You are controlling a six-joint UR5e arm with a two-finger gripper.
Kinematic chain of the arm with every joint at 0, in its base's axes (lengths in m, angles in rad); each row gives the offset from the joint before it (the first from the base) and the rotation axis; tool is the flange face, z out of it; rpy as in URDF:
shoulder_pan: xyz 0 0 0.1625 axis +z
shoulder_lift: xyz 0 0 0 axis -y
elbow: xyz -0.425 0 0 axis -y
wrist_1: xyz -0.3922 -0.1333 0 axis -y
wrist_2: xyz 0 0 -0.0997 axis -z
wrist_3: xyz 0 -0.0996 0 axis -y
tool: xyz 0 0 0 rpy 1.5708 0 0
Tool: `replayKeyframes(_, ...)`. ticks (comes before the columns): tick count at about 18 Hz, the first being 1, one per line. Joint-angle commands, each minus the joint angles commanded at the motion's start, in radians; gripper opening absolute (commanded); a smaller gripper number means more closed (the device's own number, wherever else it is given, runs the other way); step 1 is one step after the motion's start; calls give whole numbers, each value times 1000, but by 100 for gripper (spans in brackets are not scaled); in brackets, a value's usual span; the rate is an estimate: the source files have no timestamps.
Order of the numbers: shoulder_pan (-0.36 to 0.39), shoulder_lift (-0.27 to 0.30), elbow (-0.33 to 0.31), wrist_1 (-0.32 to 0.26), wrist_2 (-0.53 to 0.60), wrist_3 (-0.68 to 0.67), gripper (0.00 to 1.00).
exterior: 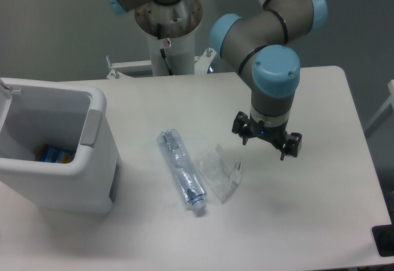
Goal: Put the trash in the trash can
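A long crushed clear bottle (181,171) with a white cap lies on the table's middle, cap toward the front. Just right of it lies a crumpled clear wrapper (220,173). The white trash can (92,178) stands at the left, its mouth open upward, with something blue and yellow inside at the bottom. My gripper (266,140) hangs pointing down over the table, to the right of the wrapper and a bit behind it. Its fingers are spread apart and hold nothing.
The arm's base column (167,31) rises at the table's back edge, behind the bottle. The table's right edge (363,148) runs some way to the right of the gripper. A dark object (385,240) sits at the front right corner.
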Motion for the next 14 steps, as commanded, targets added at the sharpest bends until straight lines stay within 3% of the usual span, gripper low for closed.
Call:
replayKeyframes(10, 2, 5, 2, -6, -8, -6, 100)
replayKeyframes(14, -8, 2, -32, 11, -2, -127, 100)
